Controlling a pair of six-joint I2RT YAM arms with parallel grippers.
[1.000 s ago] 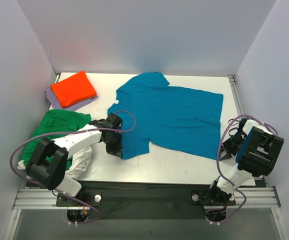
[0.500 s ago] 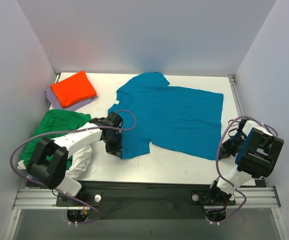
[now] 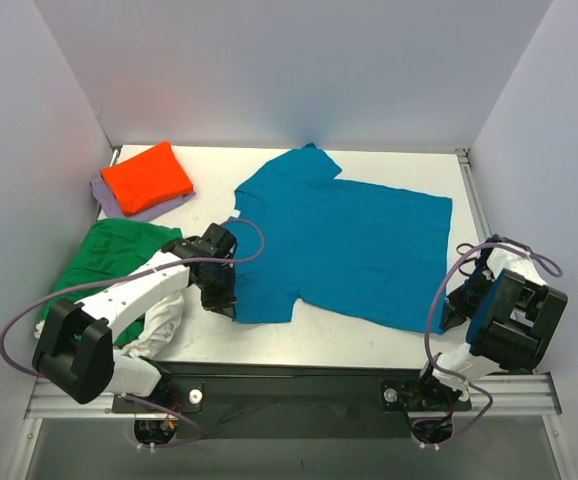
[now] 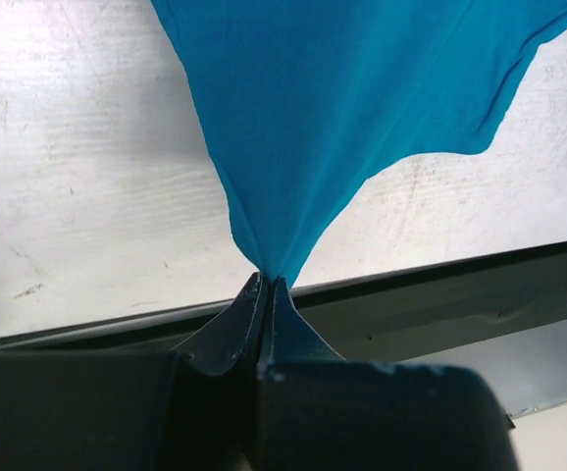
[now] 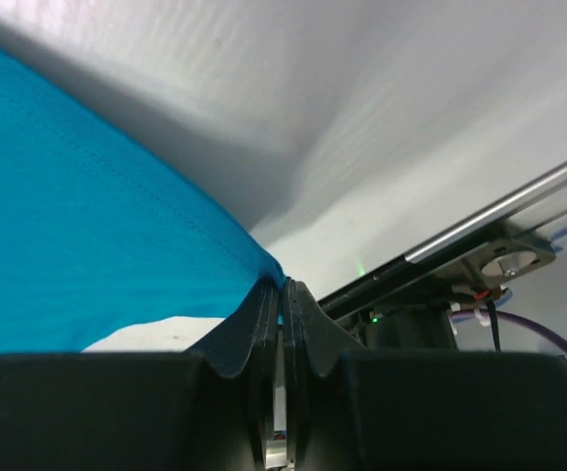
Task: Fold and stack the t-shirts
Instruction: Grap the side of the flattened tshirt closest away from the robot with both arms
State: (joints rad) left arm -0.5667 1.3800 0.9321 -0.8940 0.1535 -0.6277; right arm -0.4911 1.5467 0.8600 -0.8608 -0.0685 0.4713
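Note:
The teal-blue t-shirt [image 3: 339, 240] lies spread flat on the white table [image 3: 359, 342]. My left gripper [image 3: 227, 302] is shut on its near left corner. In the left wrist view the cloth [image 4: 342, 98] runs to a pinched point between the closed left gripper [image 4: 267, 285] tips. My right gripper [image 3: 451, 312] is shut on the near right corner. In the right wrist view the hem [image 5: 87, 235] enters the closed right gripper [image 5: 283, 287]. The orange t-shirt [image 3: 146, 176] lies folded on the lavender one [image 3: 103, 198] at the far left. The green t-shirt [image 3: 109, 250] and the white one [image 3: 165, 322] lie crumpled at the near left.
White walls enclose the table on three sides. The table's dark front rail [image 4: 440, 294] runs just below the left gripper. The green and white heap lies right beside my left arm.
Both grippers have pulled the teal-blue shirt a little toward the near edge and apart. The shirt lies flatter and has shifted slightly right. The left grip is unchanged; the right gripper has closed on the shirt.

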